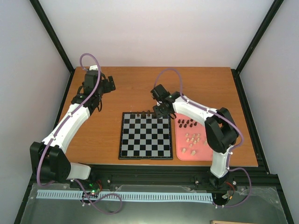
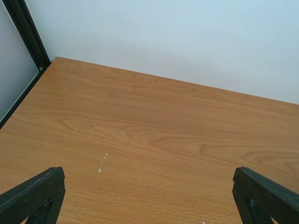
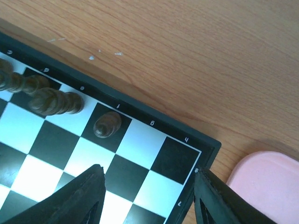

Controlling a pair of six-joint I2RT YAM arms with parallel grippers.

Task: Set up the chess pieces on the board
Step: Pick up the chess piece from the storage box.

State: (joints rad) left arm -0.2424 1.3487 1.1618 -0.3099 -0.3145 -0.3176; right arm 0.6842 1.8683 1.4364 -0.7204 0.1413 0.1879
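The checkered board (image 1: 145,136) lies flat in the middle of the table. A few dark pieces (image 1: 148,113) stand on its far row; in the right wrist view they are at the left (image 3: 51,100), with one alone on a dark square (image 3: 107,124). My right gripper (image 1: 160,111) is open and empty over the board's far right corner (image 3: 205,149), fingers (image 3: 79,196) wide apart. Remaining dark pieces (image 1: 187,123) and pale pieces (image 1: 194,140) lie in the pink tray (image 1: 179,154). My left gripper (image 1: 108,84) is open and empty over bare table at the far left.
The pink tray's corner (image 3: 266,182) shows beside the board in the right wrist view. The left wrist view shows only wooden table (image 2: 154,140), the white back wall and a black frame post (image 2: 28,32). Black frame rails border the table.
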